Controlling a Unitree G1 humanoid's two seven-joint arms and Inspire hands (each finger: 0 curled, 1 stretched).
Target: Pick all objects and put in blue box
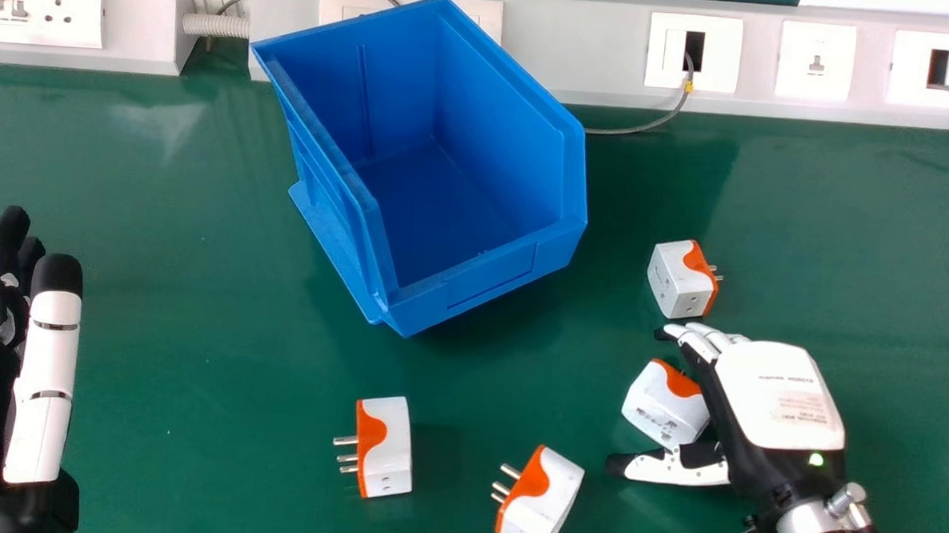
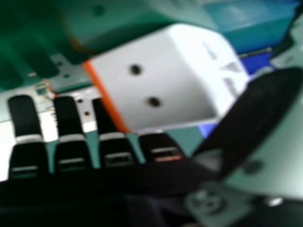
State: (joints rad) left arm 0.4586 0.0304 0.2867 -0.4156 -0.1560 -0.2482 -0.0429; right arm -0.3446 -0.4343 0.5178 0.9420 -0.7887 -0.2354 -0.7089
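Handling, judged by eye: the plug adapter [image 1: 662, 411] should be light and stiff, a hard plastic shell with smooth faces that may slide if pinched on a slant. Not fragile, I expect, though the pins behind its orange end would make a poor grip. Best hold: thumb and fingers flat on opposite sides of the white body, close to its middle.

Position: it lies on the green table [image 1: 196, 414], right of the blue box [image 1: 482, 279] and nearer, between my right thumb and fingers.

Pose: my right hand [image 1: 781, 396] comes in from the near right, back upward, fingers pointing far and left, thumb leftward on the near side. Hand set wide, fingers nearly straight; whether they touch the adapter I cannot tell. My left hand [image 1: 46, 360] is at far left of the scene, idle.
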